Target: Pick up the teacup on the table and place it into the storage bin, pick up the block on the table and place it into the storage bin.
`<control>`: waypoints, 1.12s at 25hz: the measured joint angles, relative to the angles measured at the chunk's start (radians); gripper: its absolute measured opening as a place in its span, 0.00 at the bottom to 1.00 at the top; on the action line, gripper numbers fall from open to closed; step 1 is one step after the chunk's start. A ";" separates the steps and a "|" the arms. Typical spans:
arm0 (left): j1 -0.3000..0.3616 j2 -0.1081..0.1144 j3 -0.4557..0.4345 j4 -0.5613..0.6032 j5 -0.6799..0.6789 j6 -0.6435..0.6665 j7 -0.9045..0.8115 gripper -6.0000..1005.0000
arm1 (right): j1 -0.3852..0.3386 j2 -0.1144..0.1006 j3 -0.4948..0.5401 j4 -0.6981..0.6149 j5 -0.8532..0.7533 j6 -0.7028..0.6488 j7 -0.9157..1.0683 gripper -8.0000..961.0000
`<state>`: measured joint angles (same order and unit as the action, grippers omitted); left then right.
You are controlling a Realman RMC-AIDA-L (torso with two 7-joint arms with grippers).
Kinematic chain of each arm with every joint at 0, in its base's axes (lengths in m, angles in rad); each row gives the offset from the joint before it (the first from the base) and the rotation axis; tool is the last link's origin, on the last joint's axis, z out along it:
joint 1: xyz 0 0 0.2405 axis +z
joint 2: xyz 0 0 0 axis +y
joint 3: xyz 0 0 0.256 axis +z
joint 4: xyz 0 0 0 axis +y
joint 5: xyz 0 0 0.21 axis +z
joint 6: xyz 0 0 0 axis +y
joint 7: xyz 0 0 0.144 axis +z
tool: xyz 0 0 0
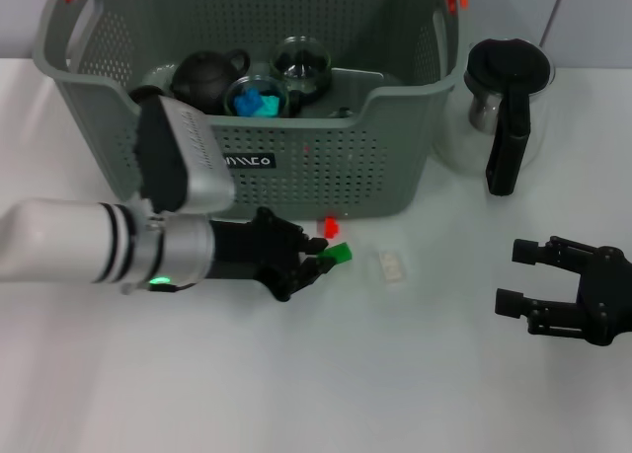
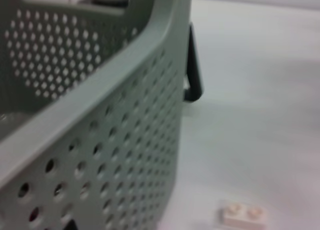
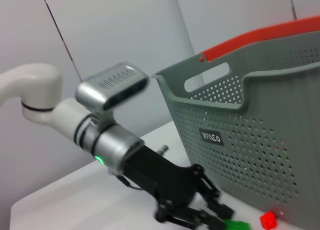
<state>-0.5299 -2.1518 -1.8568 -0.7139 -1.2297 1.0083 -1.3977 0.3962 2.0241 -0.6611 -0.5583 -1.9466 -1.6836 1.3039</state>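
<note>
The grey perforated storage bin (image 1: pixel 296 162) stands at the back of the white table, with a black teapot (image 1: pixel 207 78) and glass teacups (image 1: pixel 301 63) inside. One cup (image 1: pixel 259 100) holds a blue piece. In front of the bin, my left gripper (image 1: pixel 318 256) is shut on a small green block (image 1: pixel 341 253), low over the table; from the right wrist, the same block (image 3: pixel 235 224) sits at those fingertips. A red block (image 1: pixel 331 225) and a pale block (image 1: pixel 392 266) lie close by. My right gripper (image 1: pixel 509 275) rests open at the table's right, holding nothing.
A glass kettle with a black handle (image 1: pixel 506 108) stands right of the bin. The left wrist view shows the bin wall (image 2: pixel 100 140), the kettle handle (image 2: pixel 192 64) and the pale block (image 2: pixel 242 215).
</note>
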 joint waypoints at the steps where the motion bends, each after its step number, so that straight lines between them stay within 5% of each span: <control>1: 0.013 0.010 0.000 -0.029 0.009 0.039 -0.021 0.19 | 0.000 0.000 0.000 0.000 0.000 0.000 0.000 0.95; 8: 0.090 0.096 -0.077 -0.245 0.054 0.377 -0.138 0.19 | 0.000 -0.001 0.000 0.000 0.000 -0.001 0.001 0.95; 13: 0.070 0.113 -0.332 -0.392 0.051 0.657 -0.178 0.19 | -0.001 -0.001 0.000 0.000 0.000 -0.001 0.000 0.95; 16: 0.006 0.119 -0.464 -0.438 0.052 0.704 -0.210 0.19 | 0.000 -0.001 0.000 -0.003 0.000 -0.001 0.001 0.95; 22: -0.130 0.136 -0.527 -0.434 0.066 0.582 -0.291 0.20 | 0.006 0.002 -0.003 -0.003 0.000 -0.002 0.001 0.95; 28: -0.226 0.095 -0.433 -0.371 0.233 0.239 -0.374 0.20 | 0.011 0.003 -0.006 -0.005 0.000 -0.004 0.003 0.95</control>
<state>-0.7562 -2.0566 -2.2894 -1.0850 -0.9966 1.2476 -1.7716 0.4067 2.0271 -0.6668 -0.5637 -1.9465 -1.6879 1.3067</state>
